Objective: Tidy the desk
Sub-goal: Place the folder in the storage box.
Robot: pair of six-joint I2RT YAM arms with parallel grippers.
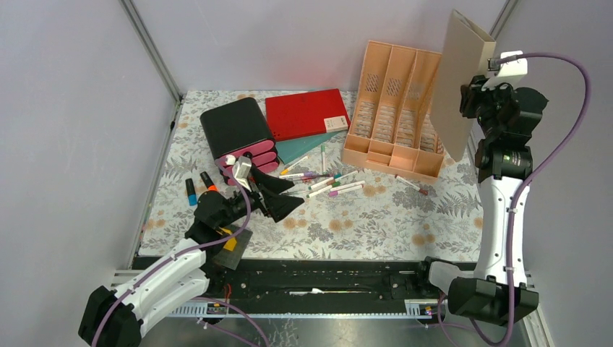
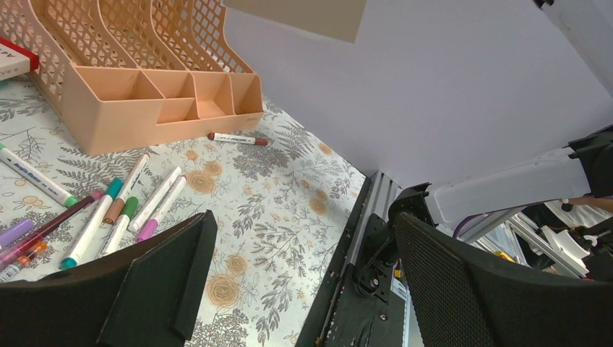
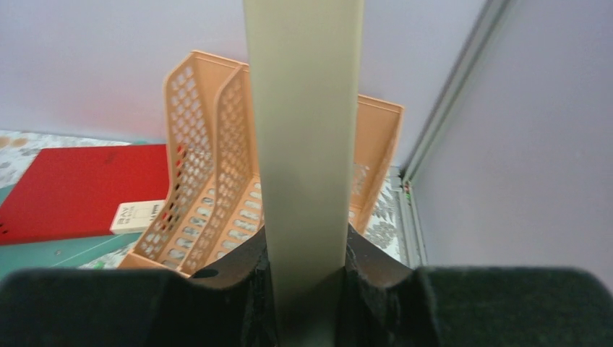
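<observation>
Both arms share 1 build — glossy white plastic shells on the long links, matte black housings at every joint. The left arm (image 1: 170, 278) and right arm (image 1: 499, 217) each trail 1 thin purple cable (image 1: 588, 90). The left gripper (image 1: 296, 195) has 2 wedge-shaped black fingers (image 2: 463, 289), 1 faced with a finely dimpled pad — a small yellow tag (image 1: 230, 234) sits behind its wrist.
</observation>
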